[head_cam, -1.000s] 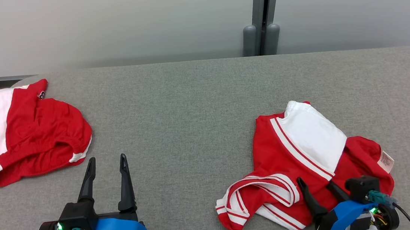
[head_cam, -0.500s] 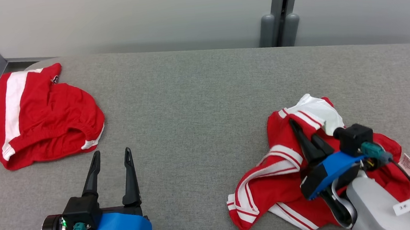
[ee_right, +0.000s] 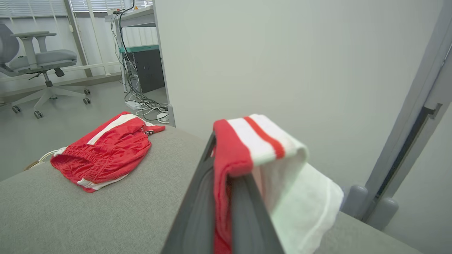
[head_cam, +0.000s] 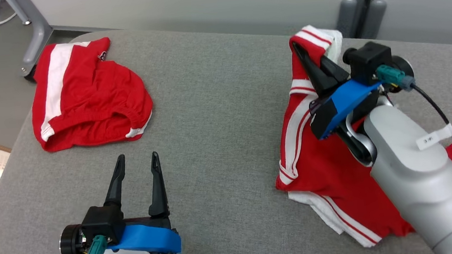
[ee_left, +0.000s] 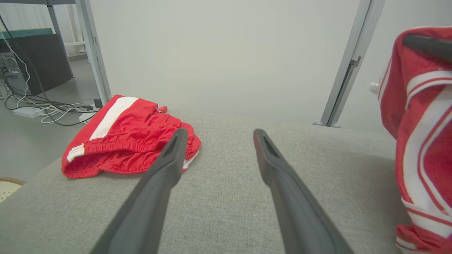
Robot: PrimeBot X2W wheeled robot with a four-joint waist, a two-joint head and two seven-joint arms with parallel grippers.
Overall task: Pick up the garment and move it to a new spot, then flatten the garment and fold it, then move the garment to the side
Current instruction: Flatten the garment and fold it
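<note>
**Garment pinched for the pick-up**

Head view: the right gripper (head_cam: pixel 308 52) was clenched on a striped edge of the garment (head_cam: pixel 320 163), which hung from the fingertips down to the table (head_cam: pixel 215 103), its lower part heaped below the wrist. The left gripper (head_cam: pixel 137 157) lay spread and empty, with red shorts (head_cam: pixel 87 103) beyond its tips, to their left.

Left wrist view: the garment (ee_left: pixel 420 123) hung well right of the parted fingers.

Right wrist view: cloth draped over the closed fingertips.

The step looked like the pick-up. The next move, I judged, called for carrying the garment clear to a bare spot, then releasing and flattening it.
</note>
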